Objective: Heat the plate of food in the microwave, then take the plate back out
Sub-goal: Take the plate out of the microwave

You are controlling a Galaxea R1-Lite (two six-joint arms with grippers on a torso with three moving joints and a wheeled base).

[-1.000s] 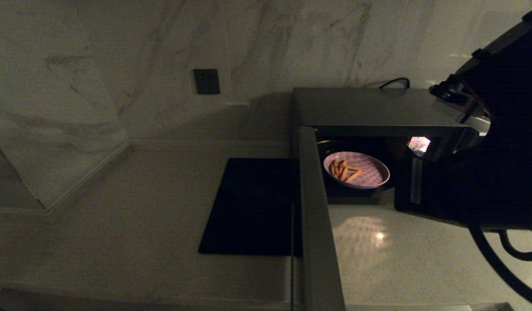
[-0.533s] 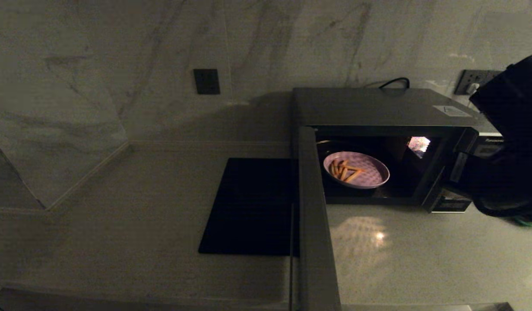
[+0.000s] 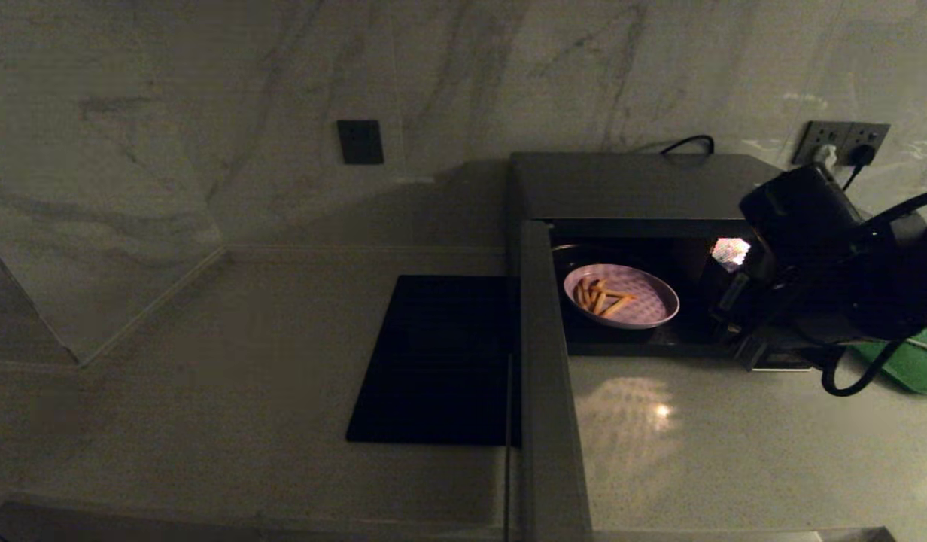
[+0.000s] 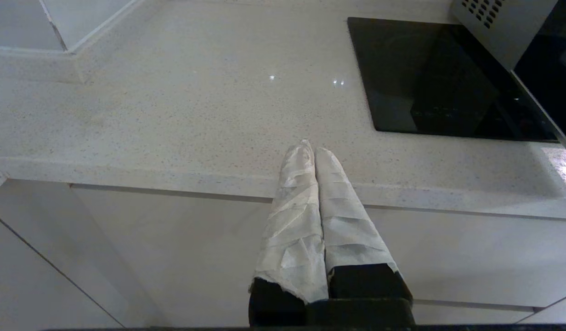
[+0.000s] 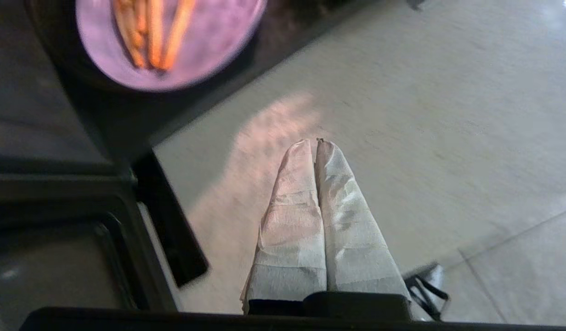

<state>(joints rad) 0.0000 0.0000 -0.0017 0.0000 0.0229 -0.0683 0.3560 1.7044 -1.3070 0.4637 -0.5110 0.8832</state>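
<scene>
Our right hand point(image 5: 316, 143), fingers pressed together and empty, hangs beside the open microwave point(image 3: 644, 188). We could clip its door point(image 3: 550, 391) or nudge the plate of food point(image 3: 621, 295) reaching in closed.

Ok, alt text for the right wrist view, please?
The right gripper, its white-wrapped fingers shut and empty, hangs over a pale speckled stone counter. Beyond it, a round lilac plate of orange fries sits inside the open microwave.

The desk point(image 4: 172, 110) is polished speckled stone, glossy. The microwave point(image 3: 644, 188) has a brushed, matt metal casing. The mat point(image 4: 430, 82) looks like glossy black glass. Both tools' fingers point(image 5: 310, 220) wear wrinkled white cloth-like wrapping.
</scene>
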